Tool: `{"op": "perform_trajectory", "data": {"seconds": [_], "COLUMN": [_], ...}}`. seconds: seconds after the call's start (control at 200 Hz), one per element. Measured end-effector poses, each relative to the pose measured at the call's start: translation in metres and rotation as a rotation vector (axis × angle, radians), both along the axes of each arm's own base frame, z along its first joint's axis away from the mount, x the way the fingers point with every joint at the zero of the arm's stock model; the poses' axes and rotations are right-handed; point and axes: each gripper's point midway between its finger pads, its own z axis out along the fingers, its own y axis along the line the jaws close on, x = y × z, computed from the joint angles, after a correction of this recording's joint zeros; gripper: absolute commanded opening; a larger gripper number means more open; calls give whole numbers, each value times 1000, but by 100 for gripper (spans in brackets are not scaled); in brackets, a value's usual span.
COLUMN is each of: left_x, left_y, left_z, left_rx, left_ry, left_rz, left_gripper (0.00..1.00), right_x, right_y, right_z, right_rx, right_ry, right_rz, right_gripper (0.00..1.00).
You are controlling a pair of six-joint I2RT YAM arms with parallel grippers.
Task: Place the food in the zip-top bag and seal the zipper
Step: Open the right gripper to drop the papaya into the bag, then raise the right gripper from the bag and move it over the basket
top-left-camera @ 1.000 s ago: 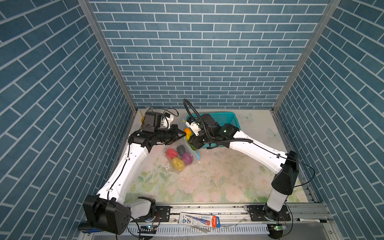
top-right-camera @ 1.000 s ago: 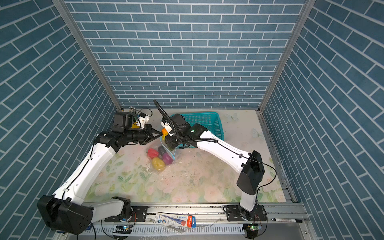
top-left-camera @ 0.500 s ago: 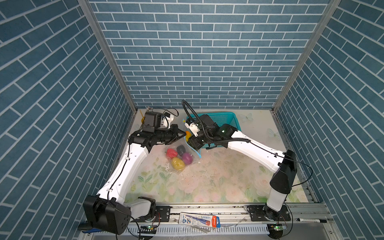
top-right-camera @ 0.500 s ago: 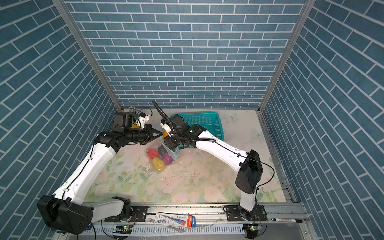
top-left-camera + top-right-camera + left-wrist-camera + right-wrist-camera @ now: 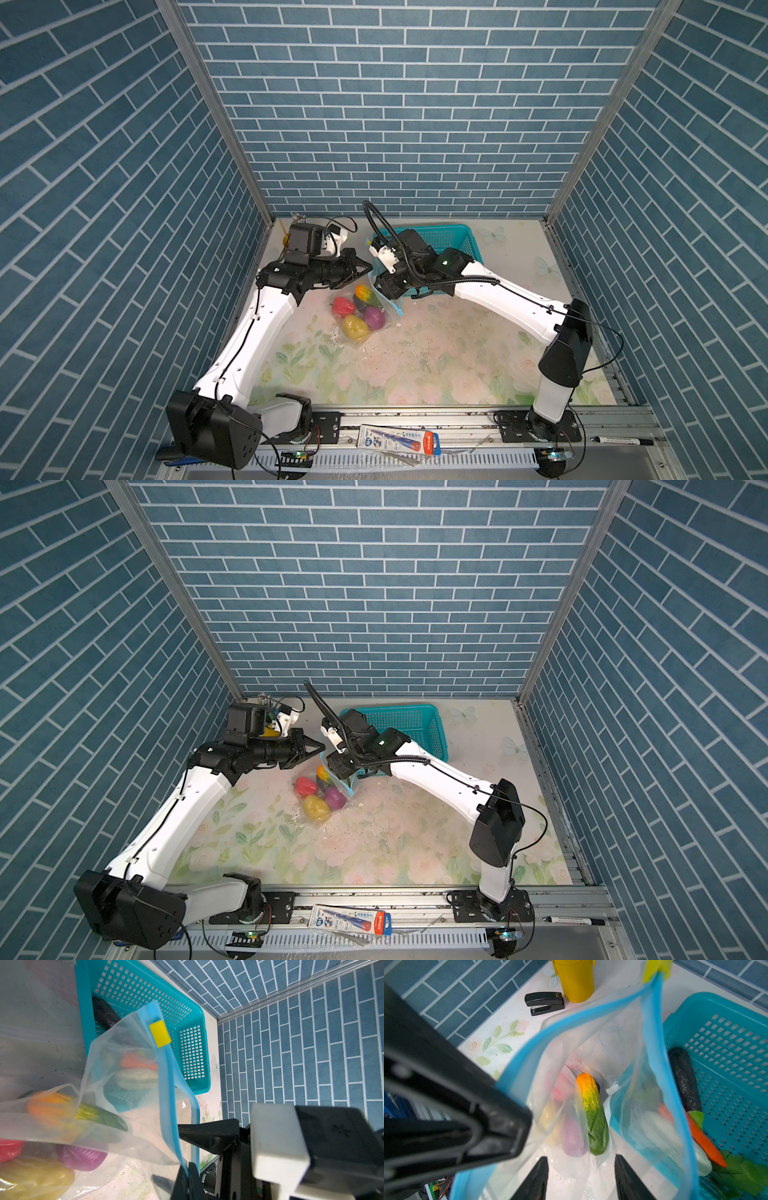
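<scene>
The clear zip-top bag (image 5: 376,328) (image 5: 332,812) lies left of centre with its mouth lifted. My left gripper (image 5: 368,269) (image 5: 322,746) (image 5: 188,1165) is shut on the light-blue zipper (image 5: 166,1084) (image 5: 571,1018), holding it up. The yellow slider (image 5: 160,1033) (image 5: 656,970) sits at the strip's far end. My right gripper (image 5: 384,286) (image 5: 336,769) (image 5: 581,1178) hangs open over the mouth, holding nothing. Inside the bag lie a red pepper (image 5: 343,306), a yellow piece (image 5: 354,326), a purple onion (image 5: 374,318) and an orange-green piece (image 5: 592,1113).
The teal basket (image 5: 453,237) (image 5: 726,1043) stands right beside the bag, holding an eggplant (image 5: 683,1080), a carrot (image 5: 704,1138), a white radish (image 5: 702,1161) and leafy greens (image 5: 741,1174). A yellow cup (image 5: 576,978) and a black stapler (image 5: 544,1002) sit near the back wall.
My right gripper has opened, and the orange-green piece it carried has dropped down into the bag. The left gripper has kept its hold on the zipper strip.
</scene>
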Motion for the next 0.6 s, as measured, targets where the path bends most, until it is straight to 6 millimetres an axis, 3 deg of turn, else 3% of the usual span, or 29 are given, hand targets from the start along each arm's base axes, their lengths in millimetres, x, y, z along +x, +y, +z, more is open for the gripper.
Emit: {"op": "perform_trajectory", "data": {"seconds": [0.415,0.6], "left_x": [0,0], "left_y": [0,0], "left_z": [0,0], "left_rx": [2,6], "left_ry": [-2,-8], "left_rz": [-1,-5], "left_gripper": [0,0], "right_x": [2,0], "right_y": [-3,-13], "right_z": [1,28], "right_rx": [-2,40], "right_ry": [-2,-34], "right_rz": [-5,-6], "right_gripper": [53,54]}}
